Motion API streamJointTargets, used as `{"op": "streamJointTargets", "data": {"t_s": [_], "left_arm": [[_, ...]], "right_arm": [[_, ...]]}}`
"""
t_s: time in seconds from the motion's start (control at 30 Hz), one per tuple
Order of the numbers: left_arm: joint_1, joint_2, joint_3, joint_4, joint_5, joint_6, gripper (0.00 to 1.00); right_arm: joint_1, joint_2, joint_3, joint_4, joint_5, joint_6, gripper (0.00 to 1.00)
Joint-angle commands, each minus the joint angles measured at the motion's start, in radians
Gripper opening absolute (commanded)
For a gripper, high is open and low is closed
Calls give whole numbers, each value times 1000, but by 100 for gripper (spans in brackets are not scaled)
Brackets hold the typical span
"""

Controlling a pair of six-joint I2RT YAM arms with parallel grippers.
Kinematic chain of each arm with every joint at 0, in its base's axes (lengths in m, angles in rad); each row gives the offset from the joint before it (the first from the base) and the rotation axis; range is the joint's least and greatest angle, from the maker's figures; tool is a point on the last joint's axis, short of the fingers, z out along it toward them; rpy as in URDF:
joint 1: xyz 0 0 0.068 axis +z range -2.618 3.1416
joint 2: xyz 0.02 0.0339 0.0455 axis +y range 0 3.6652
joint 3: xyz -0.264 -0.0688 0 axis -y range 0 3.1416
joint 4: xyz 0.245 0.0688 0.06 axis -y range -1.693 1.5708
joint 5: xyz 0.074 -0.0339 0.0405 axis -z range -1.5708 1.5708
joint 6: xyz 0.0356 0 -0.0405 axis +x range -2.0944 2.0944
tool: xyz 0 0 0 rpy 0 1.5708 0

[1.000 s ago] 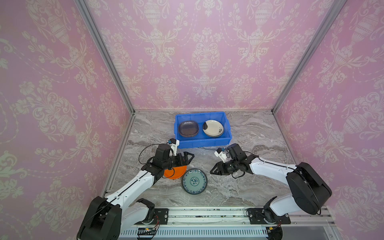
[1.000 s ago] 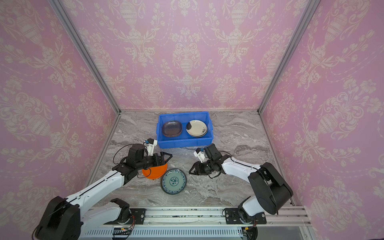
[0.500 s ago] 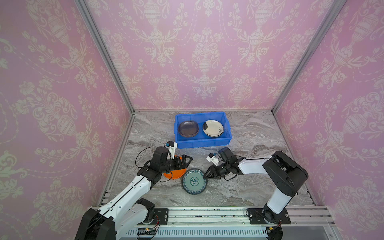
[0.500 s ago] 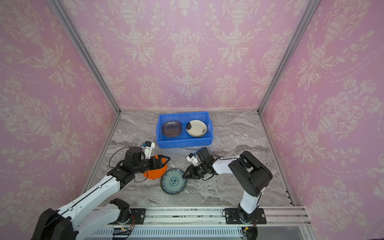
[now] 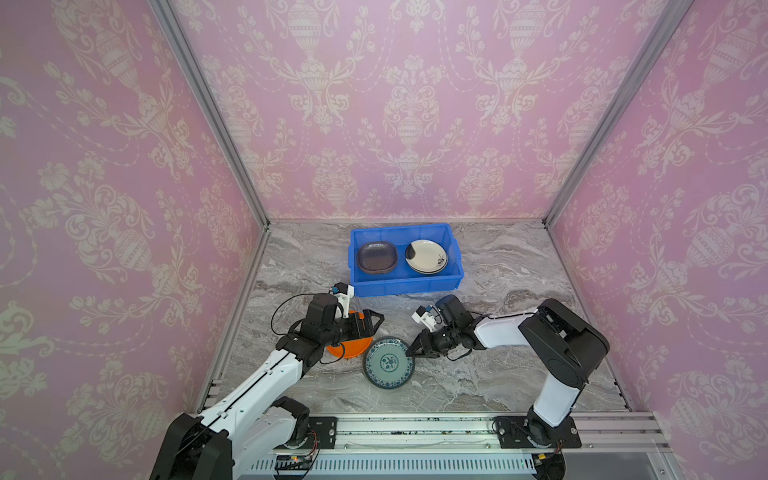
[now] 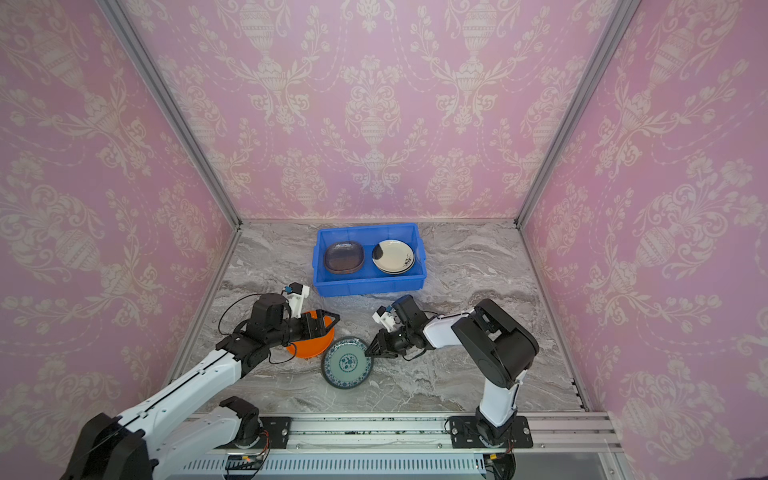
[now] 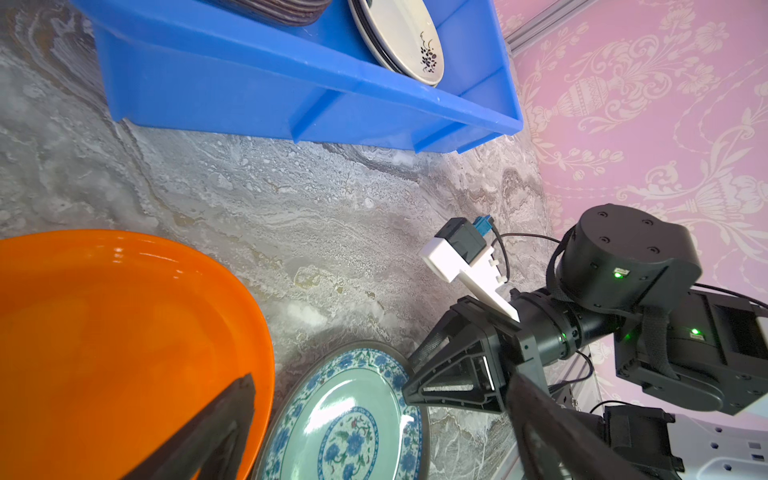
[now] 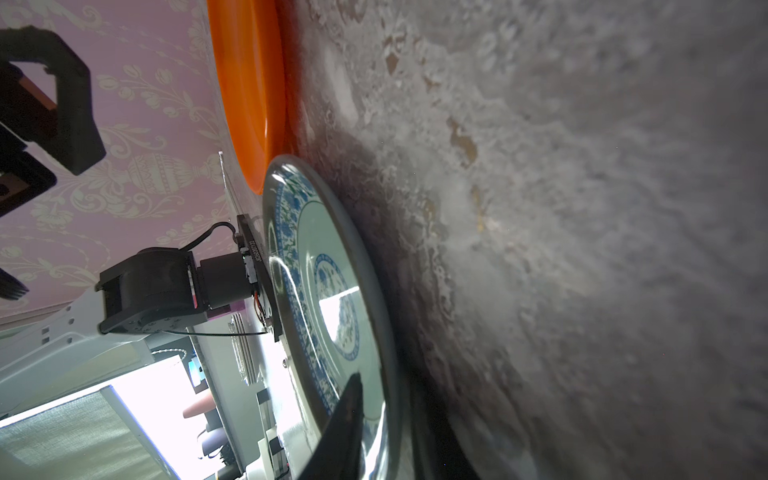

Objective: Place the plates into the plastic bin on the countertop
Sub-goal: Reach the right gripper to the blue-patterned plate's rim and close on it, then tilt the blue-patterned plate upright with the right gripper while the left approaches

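Plastic bin (image 5: pixel 405 286) on the far side has a glass stack (image 5: pixel 377 257) and cream stack (image 5: pixel 427 257) in; orange plate (image 5: pixel 353 348) and teal floral plate (image 5: pixel 388 365) left on the near counter (image 5: pixel 498 374); my right jaws pinch the teal rim, left jaws spread over the orange.

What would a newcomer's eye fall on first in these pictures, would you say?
Probably the bright blue bin at the back of the marble countertop, with plates already inside. Next, the orange plate and the teal floral plate lying side by side in front, the right gripper at the floral plate's rim.
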Motion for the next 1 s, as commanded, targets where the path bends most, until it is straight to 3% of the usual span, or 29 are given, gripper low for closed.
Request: {"op": "streamJointTargets", "data": {"t_s": [0.0, 0.53, 0.57, 0.8, 0.97], "left_arm": [[-7, 10, 4, -11, -31, 0, 97], [-6, 36, 58, -31, -73, 55, 97], [-7, 43, 72, -30, -81, 68, 97], [-6, 160, 202, 18, -94, 112, 97], [-6, 202, 253, 65, -72, 125, 96]], "right_arm": [[10, 39, -4, -43, 53, -4, 22], [9, -11, -30, -129, 101, -66, 8], [8, -27, -35, -150, 107, -76, 0], [-57, -242, -66, -386, 158, -168, 0], [-146, -398, 12, -529, 218, -175, 0]]}}
